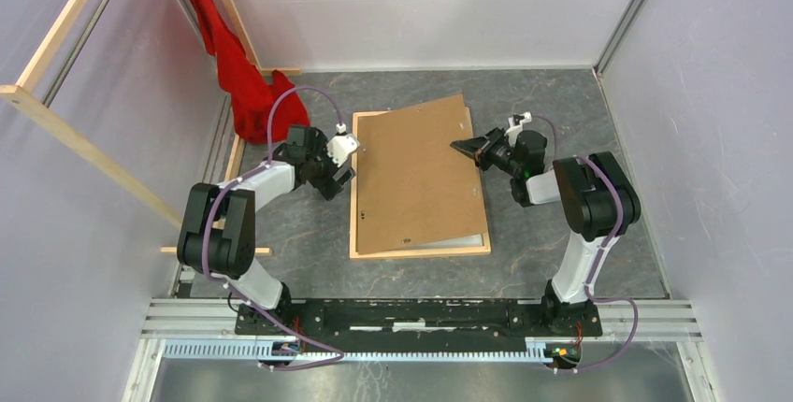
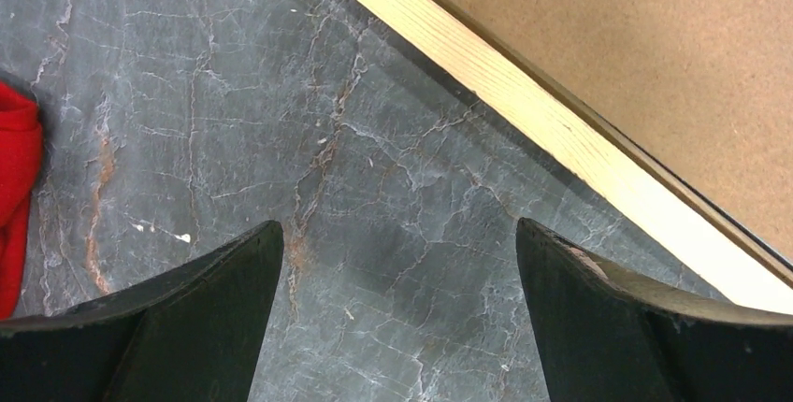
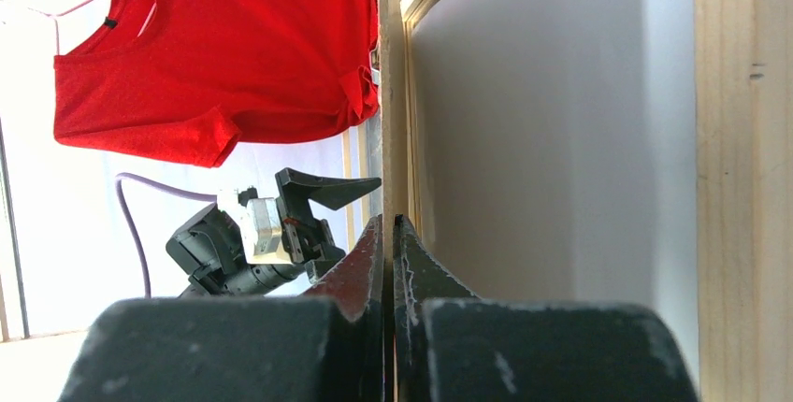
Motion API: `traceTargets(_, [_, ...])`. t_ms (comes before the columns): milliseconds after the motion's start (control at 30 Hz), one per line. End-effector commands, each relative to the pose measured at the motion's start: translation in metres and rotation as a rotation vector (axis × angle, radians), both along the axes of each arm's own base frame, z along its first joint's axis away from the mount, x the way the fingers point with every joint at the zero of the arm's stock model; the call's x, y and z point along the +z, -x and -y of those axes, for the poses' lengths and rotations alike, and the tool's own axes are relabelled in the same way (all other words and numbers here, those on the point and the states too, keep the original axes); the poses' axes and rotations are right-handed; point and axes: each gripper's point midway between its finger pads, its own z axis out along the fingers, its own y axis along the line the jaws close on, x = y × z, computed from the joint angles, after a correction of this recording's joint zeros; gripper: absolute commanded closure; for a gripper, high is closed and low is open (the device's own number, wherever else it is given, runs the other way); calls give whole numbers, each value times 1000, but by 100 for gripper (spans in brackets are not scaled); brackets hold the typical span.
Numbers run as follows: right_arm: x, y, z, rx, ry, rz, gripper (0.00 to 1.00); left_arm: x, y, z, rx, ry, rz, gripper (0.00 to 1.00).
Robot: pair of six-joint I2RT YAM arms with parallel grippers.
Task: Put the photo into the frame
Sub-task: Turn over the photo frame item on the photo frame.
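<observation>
Since the right hand (image 3: 388, 224) pinches the board (image 1: 411, 178) by its thin edge, it may drop and shift the photo (image 1: 468, 237). The left hand (image 2: 397, 234) gapes empty; frame (image 1: 421, 253) unheld.

the left arm bends in from centre left, left gripper (image 2: 397, 234) pointing down, jaws spread wide. the right arm reaches left from centre right, right gripper (image 1: 458, 145) jaws pinched on the edge of the brown panel (image 1: 416, 178).
</observation>
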Motion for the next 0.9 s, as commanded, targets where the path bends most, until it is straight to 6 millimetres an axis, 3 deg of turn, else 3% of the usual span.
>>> traceTargets(0, [29, -7, -8, 29, -47, 103, 100, 3, -7, 10, 2, 39, 22, 0])
traceTargets(867, [36, -21, -4, -10, -29, 188, 100, -9, 0, 22, -41, 38, -16, 3])
